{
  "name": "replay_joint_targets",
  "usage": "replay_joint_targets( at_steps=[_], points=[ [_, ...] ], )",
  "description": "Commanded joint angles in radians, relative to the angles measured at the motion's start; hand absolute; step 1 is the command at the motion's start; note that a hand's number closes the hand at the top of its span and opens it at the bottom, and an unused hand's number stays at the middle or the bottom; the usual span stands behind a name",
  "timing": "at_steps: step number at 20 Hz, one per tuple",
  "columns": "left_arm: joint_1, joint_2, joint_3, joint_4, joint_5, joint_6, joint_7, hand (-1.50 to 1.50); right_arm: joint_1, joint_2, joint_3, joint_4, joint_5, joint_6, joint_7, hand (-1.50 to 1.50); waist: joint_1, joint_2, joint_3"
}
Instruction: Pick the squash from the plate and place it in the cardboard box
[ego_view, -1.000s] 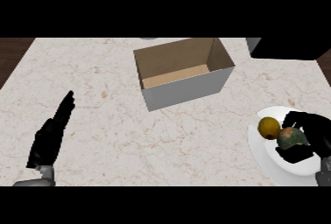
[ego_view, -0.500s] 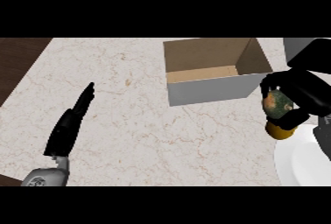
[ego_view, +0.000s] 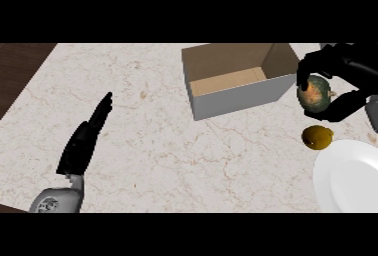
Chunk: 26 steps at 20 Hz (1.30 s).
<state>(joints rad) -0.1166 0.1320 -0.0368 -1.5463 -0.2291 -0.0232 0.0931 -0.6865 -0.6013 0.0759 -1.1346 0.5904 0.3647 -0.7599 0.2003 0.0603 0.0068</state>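
— Which step am I on?

— Carrying. My right hand (ego_view: 336, 80) has its fingers curled round the mottled green-and-orange squash (ego_view: 315, 94), upper right of frame, off the white round plate (ego_view: 347, 180).

— Next?

— Move it left over the open brown cardboard box (ego_view: 236, 75), then let go. My left hand (ego_view: 85, 137) rests flat, fingers straight, lower left.

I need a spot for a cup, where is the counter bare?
Bare counter runs between the left robot hand and the plate, below the box. It is crowded at right, around the right robot hand.
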Motion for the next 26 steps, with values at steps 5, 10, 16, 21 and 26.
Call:
replay_joint_targets(
  at_steps=[5, 10, 16, 21, 26],
  points=[
    [0.0, 0.022, 0.029, 0.009, -0.003, 0.008, 0.0, 0.0, -0.215, -0.008, -0.012, 0.198, -0.205, 0.239, -0.229, 1.5, -0.025, -0.015, -0.004],
    [0.001, 0.013, 0.034, 0.035, -0.011, 0.026, -0.01, 0.0, -0.325, 0.031, 0.047, 0.286, -0.256, 0.259, -0.226, 1.5, -0.051, -0.018, -0.006],
    [0.032, 0.011, 0.042, 0.027, 0.007, 0.016, -0.01, 0.0, -0.456, 0.105, 0.141, 0.403, -0.244, 0.227, -0.188, 1.5, -0.073, -0.027, -0.007],
    [0.0, 0.024, 0.072, 0.042, 0.013, 0.023, 0.003, 0.0, -0.534, 0.232, 0.223, 0.506, -0.209, 0.16, -0.151, 1.5, -0.096, -0.029, -0.007],
    [0.02, -0.003, 0.058, 0.053, -0.016, 0.061, -0.011, 0.0, -0.574, 0.315, 0.304, 0.581, -0.163, 0.137, -0.167, 1.5, -0.131, -0.037, -0.007]
  ],
)
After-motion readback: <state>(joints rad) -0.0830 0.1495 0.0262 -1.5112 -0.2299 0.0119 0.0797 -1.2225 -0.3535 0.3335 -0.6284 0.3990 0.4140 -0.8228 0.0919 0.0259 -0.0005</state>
